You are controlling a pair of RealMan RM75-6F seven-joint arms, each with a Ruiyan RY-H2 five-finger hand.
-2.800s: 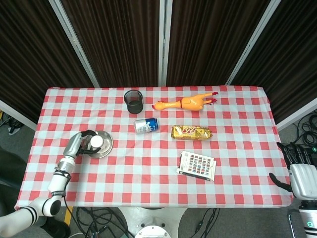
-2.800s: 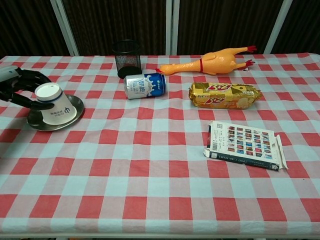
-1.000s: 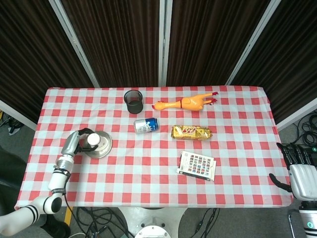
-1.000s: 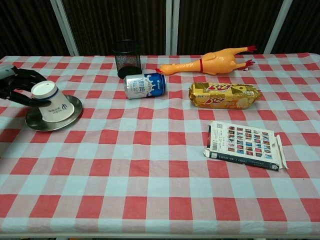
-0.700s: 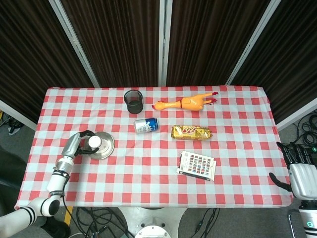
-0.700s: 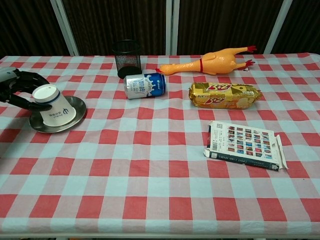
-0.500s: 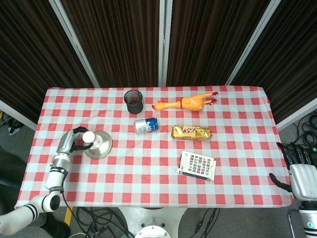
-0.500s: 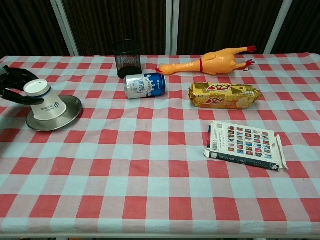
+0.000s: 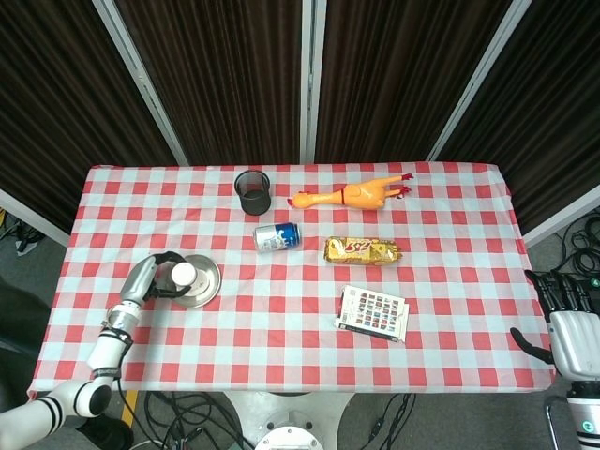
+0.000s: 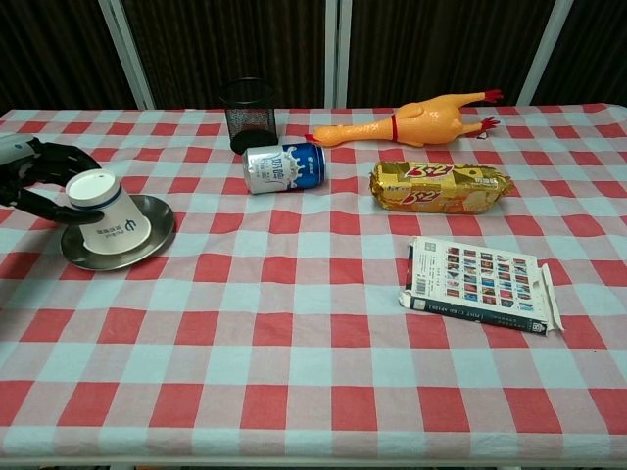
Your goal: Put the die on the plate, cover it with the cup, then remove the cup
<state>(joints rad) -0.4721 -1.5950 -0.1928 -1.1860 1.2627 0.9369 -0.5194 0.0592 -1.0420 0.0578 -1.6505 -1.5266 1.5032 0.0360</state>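
Note:
A white paper cup (image 9: 183, 274) (image 10: 104, 212) stands upside down on the round metal plate (image 9: 205, 284) (image 10: 147, 245) at the table's left side. My left hand (image 9: 155, 278) (image 10: 39, 176) grips the cup from the left, its dark fingers wrapped around the upper part. The die is hidden; I cannot see it in either view. My right hand (image 9: 562, 319) hangs off the table's right edge in the head view, fingers spread and holding nothing.
A black mesh pen cup (image 9: 251, 191), a rubber chicken (image 9: 349, 195), a blue can on its side (image 9: 277, 237), a gold snack pack (image 9: 362, 250) and a booklet (image 9: 373, 312) lie across the middle and back of the checked table.
The left hand has shoved the cup and the plate beneath it back and forth; since half a second ago both have shifted right and toward the front, and the cup stands more upright.

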